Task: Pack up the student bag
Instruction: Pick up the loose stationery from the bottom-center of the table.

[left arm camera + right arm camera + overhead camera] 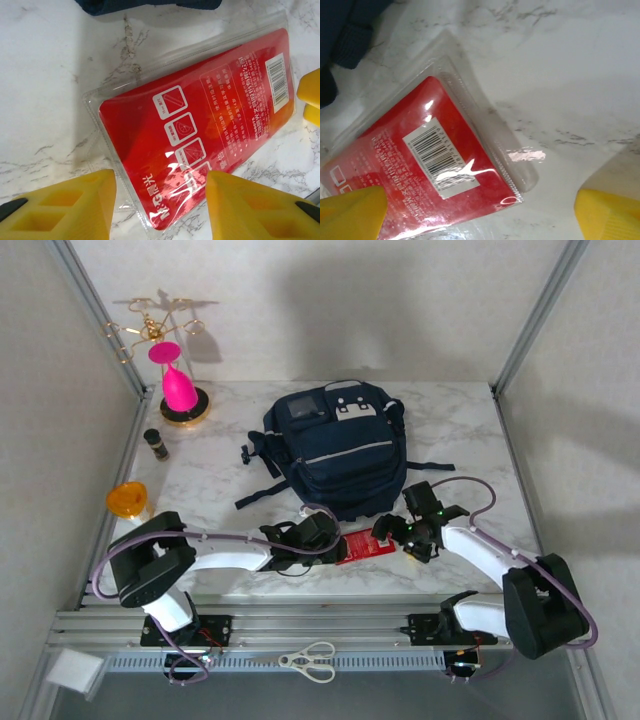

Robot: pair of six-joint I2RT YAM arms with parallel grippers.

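Note:
The student bag (335,445), navy blue with a grey patch, lies at the middle of the marble table (220,470). In front of it a red packet (365,543) in a clear sleeve lies flat. My left gripper (322,536) is at the packet's left end. Its yellow jaws (161,192) stand apart on either side of the near corner of the packet (200,125) and do not close on it. My right gripper (397,532) hovers at the barcode end of the packet (420,170), open wide (480,210). One of its yellow fingers (310,97) shows in the left wrist view. The bag's edge (145,5) (345,35) lies just beyond the packet.
A pink vase (178,390) on a gold base stands at the back left under a gold wire rack (150,325). A small dark bottle (156,444) and an orange cup (127,500) sit along the left edge. Scissors (308,661) lie on the front rail.

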